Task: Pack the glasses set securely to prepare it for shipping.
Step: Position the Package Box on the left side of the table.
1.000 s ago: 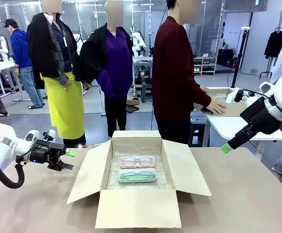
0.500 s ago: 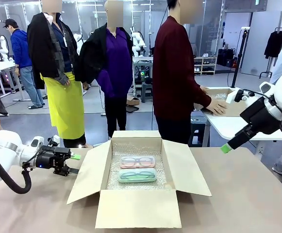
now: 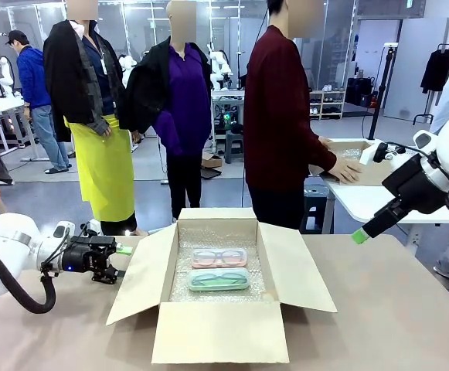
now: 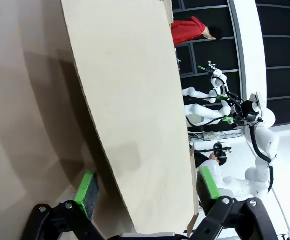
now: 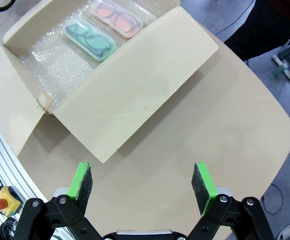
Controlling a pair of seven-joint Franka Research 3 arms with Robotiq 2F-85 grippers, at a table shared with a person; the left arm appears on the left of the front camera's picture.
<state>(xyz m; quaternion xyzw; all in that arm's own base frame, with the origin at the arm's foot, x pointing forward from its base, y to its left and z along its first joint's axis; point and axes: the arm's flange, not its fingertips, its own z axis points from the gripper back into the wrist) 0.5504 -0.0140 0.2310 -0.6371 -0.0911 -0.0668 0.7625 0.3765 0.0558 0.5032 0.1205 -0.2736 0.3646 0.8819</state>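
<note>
Both cases (image 3: 219, 269) are seated in the box (image 3: 216, 340); the left flap (image 3: 141, 272) is straddled by the spread left gripper (image 3: 118, 261), while the right gripper (image 5: 142, 186) is held apart above. Closing the flap likely comes next.

Matt cardboard box (image 3: 216, 340); bubble-wrap lining (image 5: 50, 62); glossy plastic cases (image 3: 219, 269).

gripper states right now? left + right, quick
Left gripper: open, fingers straddling the edge of the cardboard box left flap, holding nothing.
Right gripper: open, empty, above the table.
</note>
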